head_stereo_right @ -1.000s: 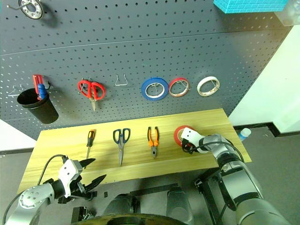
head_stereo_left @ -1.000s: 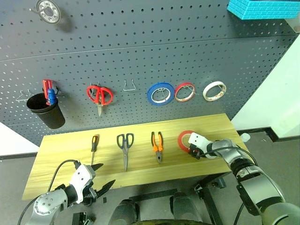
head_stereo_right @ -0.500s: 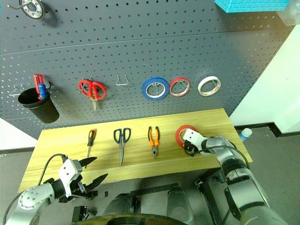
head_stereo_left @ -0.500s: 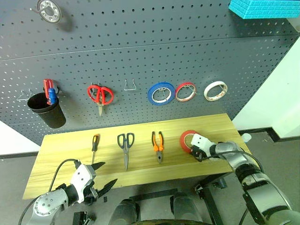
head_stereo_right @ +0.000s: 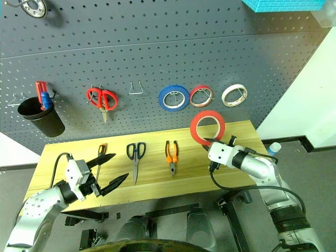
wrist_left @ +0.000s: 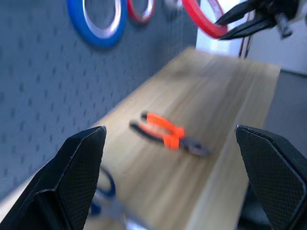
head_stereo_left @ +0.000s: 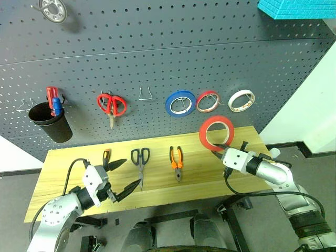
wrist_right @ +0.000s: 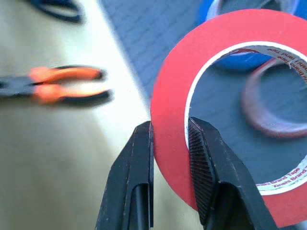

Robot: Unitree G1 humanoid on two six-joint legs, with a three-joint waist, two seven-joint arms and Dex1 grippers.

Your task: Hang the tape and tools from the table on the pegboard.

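- My right gripper pinches the red tape roll's rim, lifted above the table's right end, below the pegboard.
- I'd keep it upright, hole facing a free hook.
- My left gripper hangs open near the front-left edge.

Table holds 3 tools: screwdriver, scissors, pliers.

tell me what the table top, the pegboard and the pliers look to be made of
Table: looks like light yellow wood, matt, with faint grain lines running along it.
Pegboard: probably painted metal, dark grey with a soft sheen and even rows of small punched holes; plastic cannot be ruled out.
Pliers: dark metal jaws, with orange-and-black handles that look like rubber or plastic sleeves.
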